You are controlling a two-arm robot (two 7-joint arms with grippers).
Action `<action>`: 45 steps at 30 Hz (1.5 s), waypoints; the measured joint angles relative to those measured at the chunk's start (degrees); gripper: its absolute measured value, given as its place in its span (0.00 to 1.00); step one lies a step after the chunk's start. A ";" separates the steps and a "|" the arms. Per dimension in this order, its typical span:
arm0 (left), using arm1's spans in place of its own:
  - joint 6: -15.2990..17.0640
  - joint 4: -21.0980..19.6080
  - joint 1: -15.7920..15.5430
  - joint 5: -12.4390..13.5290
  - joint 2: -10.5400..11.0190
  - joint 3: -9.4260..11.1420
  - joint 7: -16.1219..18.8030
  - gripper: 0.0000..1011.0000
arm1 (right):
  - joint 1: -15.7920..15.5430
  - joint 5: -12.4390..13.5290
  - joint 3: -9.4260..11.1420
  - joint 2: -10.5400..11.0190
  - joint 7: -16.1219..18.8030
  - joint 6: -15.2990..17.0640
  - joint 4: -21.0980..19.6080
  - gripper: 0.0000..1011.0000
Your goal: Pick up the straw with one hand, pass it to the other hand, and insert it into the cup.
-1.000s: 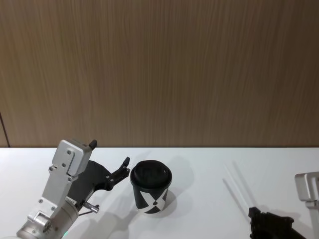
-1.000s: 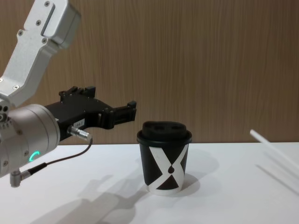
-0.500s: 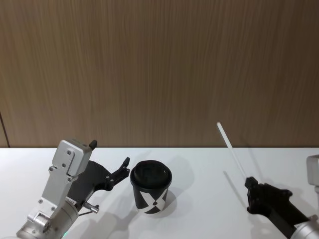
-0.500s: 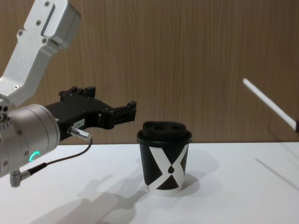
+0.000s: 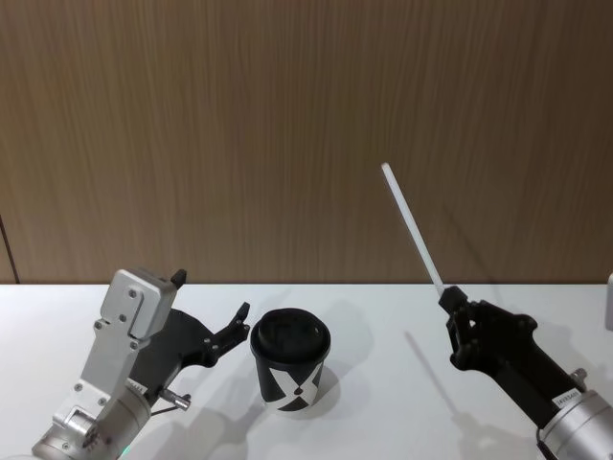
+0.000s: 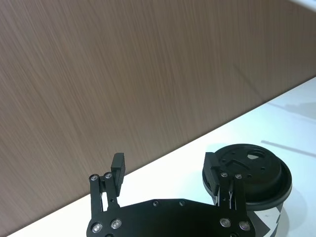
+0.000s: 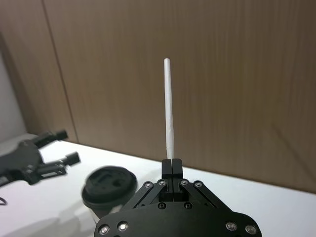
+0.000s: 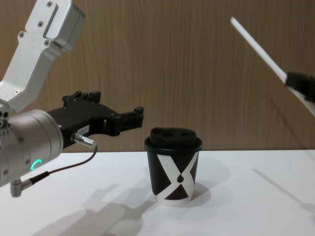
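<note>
Straw (image 5: pixel 413 228) sits clenched in our right gripper (image 5: pixel 450 299), rising aslant from its fingertips, clear of the table. Our left gripper (image 5: pixel 212 293) hangs spread wide, one fingertip just beside the cup (image 5: pixel 290 372), well apart from our right gripper.

The cup (image 5: pixel 290 369) stands on the table (image 5: pixel 383 321) before us; our left gripper (image 5: pixel 211 293) sits just left of it, the straw (image 5: pixel 412 230) in our right gripper (image 5: pixel 448 295) up to its right
</note>
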 joint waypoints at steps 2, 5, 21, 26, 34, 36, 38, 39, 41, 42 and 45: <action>0.00 0.00 0.00 0.00 0.00 0.00 0.00 0.99 | 0.32 0.73 -0.17 -0.04 0.98 -0.81 0.08 0.01; 0.00 0.00 0.00 0.00 0.00 0.00 0.00 0.99 | 0.93 2.46 -0.52 -0.11 3.16 -2.30 0.22 0.01; 0.00 0.00 0.00 0.00 0.00 0.00 0.00 0.99 | 2.80 11.62 -2.37 0.00 13.50 -5.05 0.16 0.01; 0.00 0.00 0.00 0.00 0.00 0.00 0.00 0.99 | 3.14 14.46 -3.39 0.37 16.81 -4.76 -0.16 0.01; 0.00 0.00 0.00 0.00 0.00 0.00 0.00 0.99 | 3.38 17.88 -5.12 1.01 20.83 -3.42 -0.73 0.01; 0.00 0.00 0.00 0.00 0.00 0.00 0.00 0.99 | 3.39 18.57 -5.51 1.13 21.67 -2.99 -0.85 0.01; 0.00 0.00 0.00 0.00 0.00 0.00 0.00 0.99 | 3.41 19.48 -6.14 1.34 22.66 -2.41 -1.05 0.01; 0.00 0.00 0.00 0.00 0.00 0.00 0.00 0.99 | 3.41 19.86 -6.34 1.40 23.07 -2.13 -1.12 0.01; 0.00 0.00 0.00 0.00 0.00 0.00 0.00 0.99 | 3.41 20.61 -6.94 1.54 23.82 -1.58 -1.32 0.01; 0.00 0.00 0.00 0.00 0.00 0.00 0.00 0.99 | 3.39 20.84 -7.17 1.60 24.01 -1.43 -1.41 0.01; 0.00 0.00 0.00 0.00 0.00 0.00 0.00 0.99 | 3.24 21.62 -7.81 1.67 24.53 -0.80 -1.71 0.01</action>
